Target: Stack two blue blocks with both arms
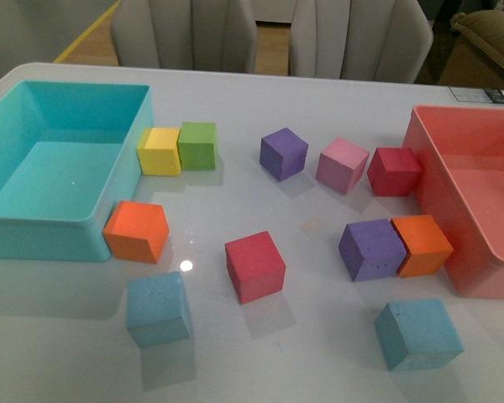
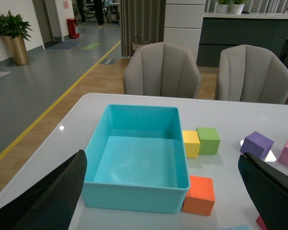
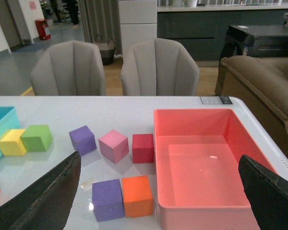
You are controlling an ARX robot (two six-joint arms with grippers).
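Two sky-blue blocks lie apart on the white table near its front edge: one at the front left (image 1: 158, 308), one at the front right (image 1: 417, 333). Neither arm shows in the front view. In the left wrist view my left gripper (image 2: 168, 191) is open and empty, high above the table, with the turquoise bin (image 2: 134, 197) between its black fingers (image 2: 57, 196); a sliver of a blue block (image 2: 240, 227) shows at the picture's edge. In the right wrist view my right gripper (image 3: 158, 191) is open and empty, high over the pink bin (image 3: 206, 211); no blue block shows there.
Turquoise bin (image 1: 34, 227) at the left, pink bin (image 1: 487, 277) at the right. Between them lie yellow (image 1: 159, 151), green (image 1: 198, 145), purple (image 1: 283, 154), pink (image 1: 342, 164), red (image 1: 394, 171), orange (image 1: 136, 231), red (image 1: 254, 266), purple (image 1: 371, 249) and orange (image 1: 422, 245) cubes. Two grey chairs stand behind the table.
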